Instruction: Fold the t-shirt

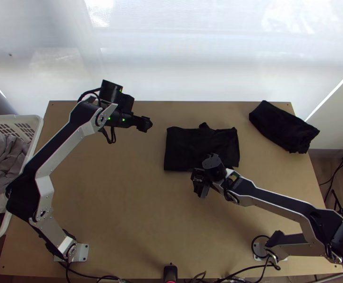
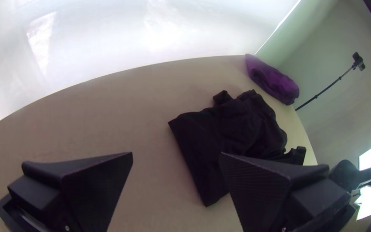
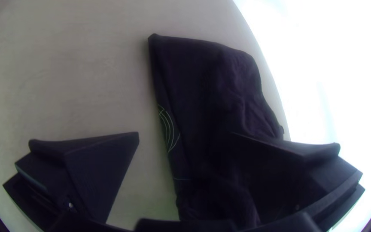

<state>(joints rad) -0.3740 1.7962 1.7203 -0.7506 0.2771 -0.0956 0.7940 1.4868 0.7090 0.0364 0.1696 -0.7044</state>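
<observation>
Black t-shirt (image 1: 185, 146) lying folded into a rumpled rectangle mid-table (image 1: 124, 188), a small tab (image 1: 204, 126) poking from its far edge; left gripper (image 1: 145, 124) and right gripper (image 1: 201, 190) holding their jaws wide apart

Lying just right of the middle of the frame in the top view: a black t-shirt (image 1: 185, 148). Folded into a compact, roughly rectangular bundle, wider than tall there, with a fairly straight left edge. Poking out past the upper edge, right of the bundle's middle, with a small dark tab of cloth. Partly hidden along the lower right. Smooth over one side in the left wrist view, rumpled over the other. Marked with thin, pale curved lines along one edge in the right wrist view.
</observation>
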